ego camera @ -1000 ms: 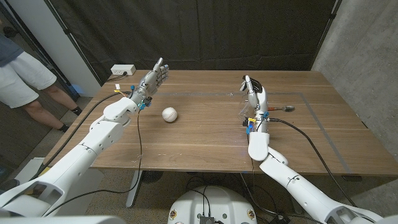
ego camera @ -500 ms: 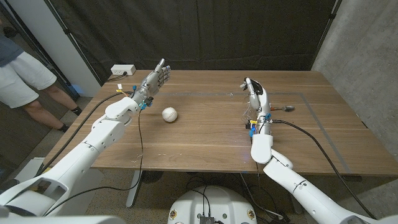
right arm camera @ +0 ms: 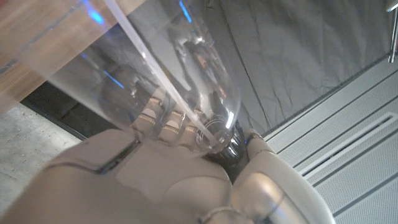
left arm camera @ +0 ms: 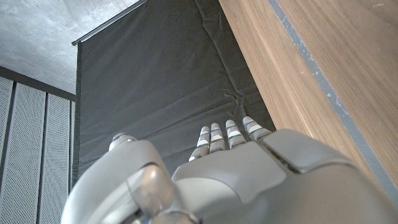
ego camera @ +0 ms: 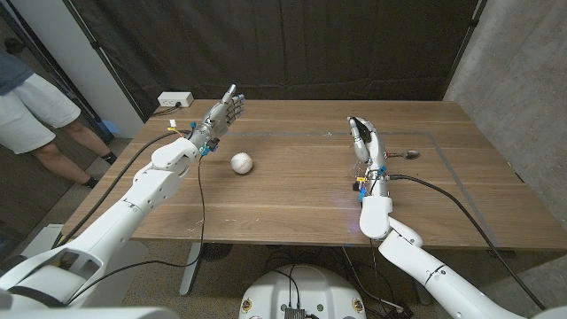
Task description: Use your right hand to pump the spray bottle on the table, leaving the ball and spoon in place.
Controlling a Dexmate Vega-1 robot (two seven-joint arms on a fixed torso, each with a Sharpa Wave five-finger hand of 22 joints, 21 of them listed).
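My right hand (ego camera: pixel 363 144) points forward, nearly level, over the table's right middle and grips a clear spray bottle (right arm camera: pixel 168 81). In the right wrist view the fingers (right arm camera: pixel 163 119) wrap the bottle near its neck, and a thin tube runs inside it. In the head view the bottle (ego camera: pixel 356 165) is a faint clear shape beside the palm. A white ball (ego camera: pixel 241 162) lies left of centre. The spoon (ego camera: pixel 403 154) lies just right of my right hand. My left hand (ego camera: pixel 221 112) is raised near the far left of the table, fingers straight and apart, holding nothing.
A white power strip (ego camera: pixel 175 100) sits at the table's (ego camera: pixel 292 199) far left corner. A person (ego camera: pixel 35 106) stands beyond the left edge. Dark curtain hangs behind the table, and a cable trails from each wrist.
My right hand with the bottle has drifted slightly nearer and to the right. The left hand, ball and spoon have stayed put.
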